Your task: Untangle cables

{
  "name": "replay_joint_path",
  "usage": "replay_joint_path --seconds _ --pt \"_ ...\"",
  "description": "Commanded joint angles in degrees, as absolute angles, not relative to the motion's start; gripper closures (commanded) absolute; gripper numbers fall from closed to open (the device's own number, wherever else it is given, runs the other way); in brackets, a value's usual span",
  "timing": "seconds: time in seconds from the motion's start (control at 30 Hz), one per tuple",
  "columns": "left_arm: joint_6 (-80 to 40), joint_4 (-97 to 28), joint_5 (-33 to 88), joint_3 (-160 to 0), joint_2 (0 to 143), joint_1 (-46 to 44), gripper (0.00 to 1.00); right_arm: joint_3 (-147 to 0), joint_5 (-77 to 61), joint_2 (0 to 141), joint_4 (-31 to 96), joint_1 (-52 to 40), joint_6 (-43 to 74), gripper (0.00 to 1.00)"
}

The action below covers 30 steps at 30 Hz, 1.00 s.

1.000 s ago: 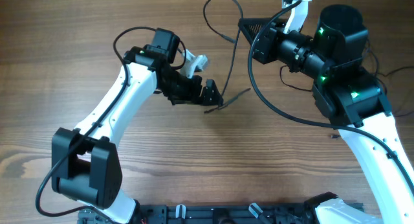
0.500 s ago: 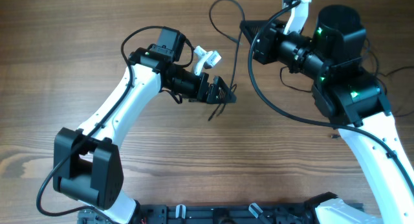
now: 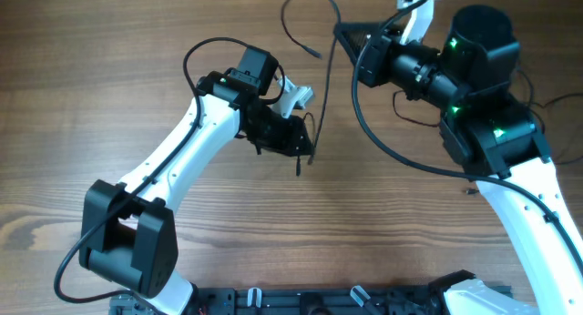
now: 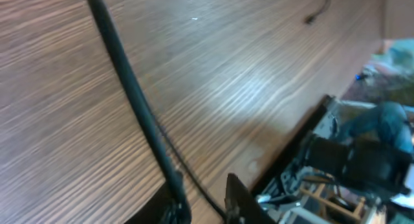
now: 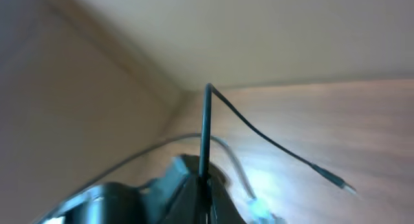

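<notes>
A thin black cable (image 3: 284, 19) loops at the table's far edge, with a small plug end (image 3: 314, 53) lying free. One strand runs down to my left gripper (image 3: 306, 140), and a short stiff end (image 3: 301, 162) sticks out below it. In the left wrist view the cable (image 4: 132, 101) lies against one finger (image 4: 171, 212). Bare wood shows between it and the other finger (image 4: 240, 199), so the left gripper (image 4: 204, 203) stands narrow around it. My right gripper (image 3: 345, 30) is shut on the cable (image 5: 207, 120) at the far edge. A second strand with a plug (image 5: 331, 177) trails left of the right gripper (image 5: 207, 180).
The right arm's thick black cable (image 3: 383, 147) arcs over the table between the arms. A black rail (image 3: 346, 299) runs along the front edge. More thin cord (image 3: 547, 104) lies at the right edge, and a tiny dark piece (image 3: 469, 191) sits near the right arm.
The left gripper's jaws have narrowed from wide open around the cable. The cable end that hung above the table now points down below the gripper. The far loop shifted left.
</notes>
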State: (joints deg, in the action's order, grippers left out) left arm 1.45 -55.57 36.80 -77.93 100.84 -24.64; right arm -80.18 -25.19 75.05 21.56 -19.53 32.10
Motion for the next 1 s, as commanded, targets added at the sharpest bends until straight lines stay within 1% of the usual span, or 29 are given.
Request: replay_joint_path --seconds 0.0,0.1,0.2,0.3,0.37,0.43,0.5,0.57,0.67,0.7,0.73,0.77,0.87,0.97 --pt "1.9 -56.7 31.4 -77.8 100.3 -24.5 0.82 -80.6 -11.0 75.7 26.9 -19.4 30.8 0.96" --pt "1.9 -57.8 27.7 -77.8 100.3 -24.5 0.87 -80.6 -0.1 75.7 32.4 -19.3 30.8 0.96" --pt "1.0 -58.5 24.6 -77.8 100.3 -24.5 0.89 -80.6 7.2 75.7 37.1 -18.0 30.8 0.96" --pt "0.6 -58.5 23.7 -77.8 100.3 -24.5 0.93 -80.6 12.1 75.7 41.5 -15.9 29.9 0.96" --pt "0.6 -58.5 23.7 -77.8 100.3 -24.5 0.94 -80.6 12.4 75.7 44.2 -14.3 29.7 0.96" --pt "0.6 -58.3 23.7 -77.8 100.3 -24.5 0.9 -80.6 12.2 75.7 47.8 -13.1 28.7 0.96" --pt "0.6 -58.3 23.7 -77.8 100.3 -24.5 0.83 -80.6 12.5 75.7 50.4 -12.9 24.4 0.96" --pt "0.6 -58.3 23.7 -77.8 100.3 -24.5 0.8 -80.6 14.4 75.7 50.8 -12.9 23.4 0.96" --pt "-0.5 -58.3 23.7 -77.8 100.3 -24.5 0.81 -80.6 16.8 75.6 45.4 -11.7 17.0 0.96" --pt "-0.5 -58.4 23.6 -77.8 100.3 -24.5 0.82 -80.6 16.8 75.6 42.7 -10.6 15.1 0.96" --pt "-1.0 -58.8 22.2 -77.8 100.3 -24.5 0.86 -80.6 16.7 75.4 39.8 -9.2 15.0 0.96" --pt "-3.6 -59.0 19.6 -77.8 100.3 -24.3 0.87 -80.7 16.4 75.0 37.2 -7.4 15.0 0.96" --pt "-11.3 -59.6 12.4 -77.8 100.3 -22.4 0.86 -82.0 9.5 73.8 26.1 0.2 13.7 0.96" --pt "-14.9 -59.7 12.4 -77.8 100.3 -19.1 0.83 -83.5 7.6 72.2 15.4 6.1 13.5 0.96"
